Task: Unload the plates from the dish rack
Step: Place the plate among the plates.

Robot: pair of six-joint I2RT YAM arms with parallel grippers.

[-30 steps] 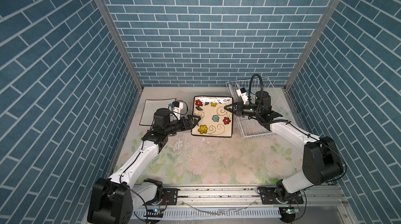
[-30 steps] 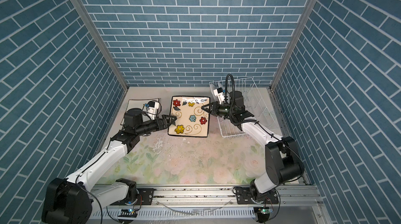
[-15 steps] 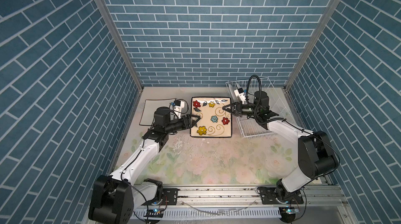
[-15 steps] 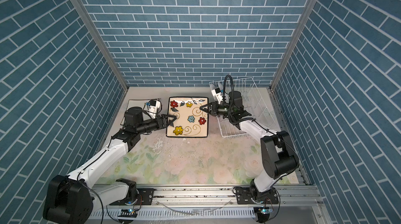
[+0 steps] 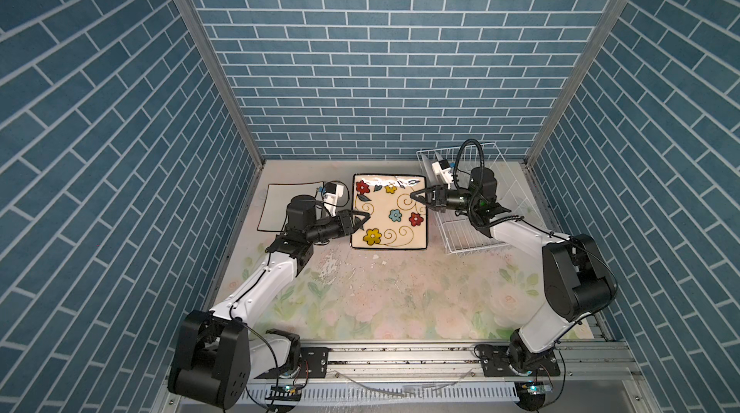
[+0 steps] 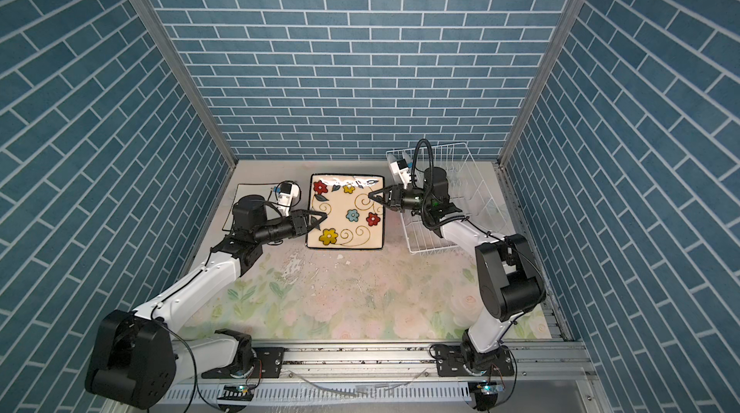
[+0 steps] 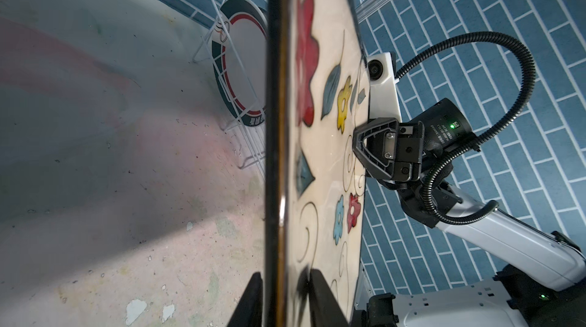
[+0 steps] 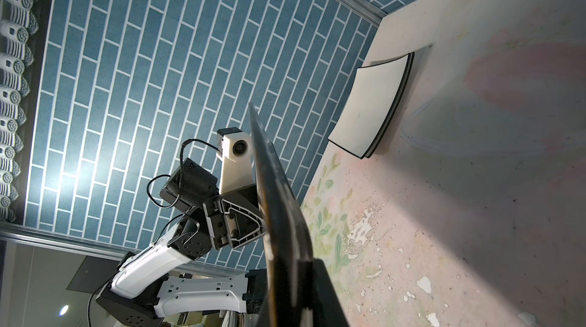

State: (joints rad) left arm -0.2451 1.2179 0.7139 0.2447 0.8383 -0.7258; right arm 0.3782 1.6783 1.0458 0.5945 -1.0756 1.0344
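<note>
The flowered plate (image 5: 390, 211), square and black-rimmed, is out of the dish rack (image 5: 472, 241). It hangs tilted, far edge higher, above the counter (image 5: 380, 295) in the far middle of the scene. The rack is on its right, and a small stack of white square plates (image 5: 276, 207) lies flat on its left.

The right hand (image 5: 414, 195) is clamped on the plate's right rim. The left hand (image 5: 366, 217) has its jaws astride the left rim, one above and one under, drawn close to it. Whether they already pinch it, the pictures do not settle.

The step in hand looks like a handover from right to left, so that the plate can go to the stack. To do it well, the left hand should bite fully and deep onto the rim before the right one lets go. A glazed plate held by one edge will likely want to droop and slip. The right hand should then open wide and back off straight to the right without dragging the rim. After that the left arm can carry the plate low and level and set it squarely on the stack.

One round plate (image 7: 244, 65) stands in the rack, so the unloading is not finished.
</note>
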